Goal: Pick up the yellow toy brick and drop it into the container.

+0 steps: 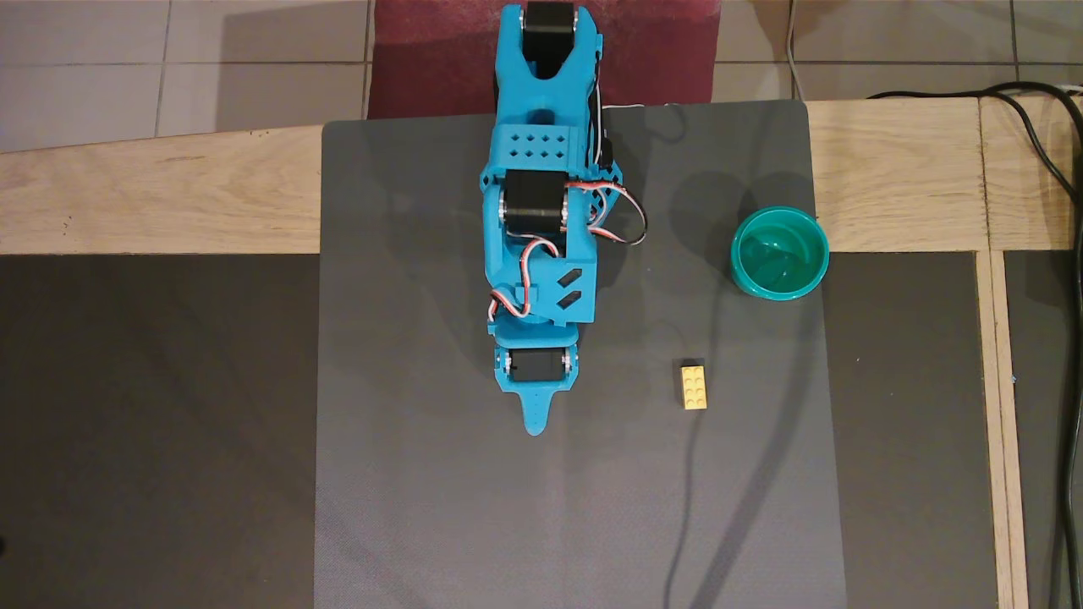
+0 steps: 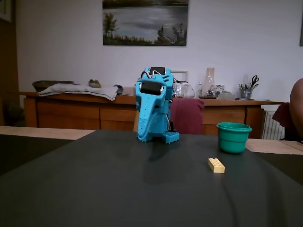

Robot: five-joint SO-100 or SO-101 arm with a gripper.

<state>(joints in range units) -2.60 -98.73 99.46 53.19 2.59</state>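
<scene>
The yellow toy brick [image 1: 694, 386] is seen lying flat on the dark grey mat [image 1: 423, 507], studs up, with nothing touching it. In the overhead view it is placed to the right of the gripper [image 1: 536, 425] and a little higher in the picture than the fingertip, well apart from it. Its long axis is set up and down in that view, roughly parallel to the line of the blue arm [image 1: 541, 211] (so the narrow sides face left and right).

The gripper is folded down close to the arm's base, and its tip is pointed toward the bottom of the overhead picture. The jaws appear pressed together, a single tapering point being all that is shown; nothing is held between them.

The container [image 1: 779, 253], a teal cup, is stood upright at the mat's right edge, above the brick in the overhead view and apart from it. In the fixed view the brick [image 2: 216, 165] is found in front of the cup [image 2: 233, 137] and right of the arm [image 2: 154, 111].

A swing of the arm toward the brick's side is judged to be needed first, with the jaws opened across the brick's narrow width.
</scene>
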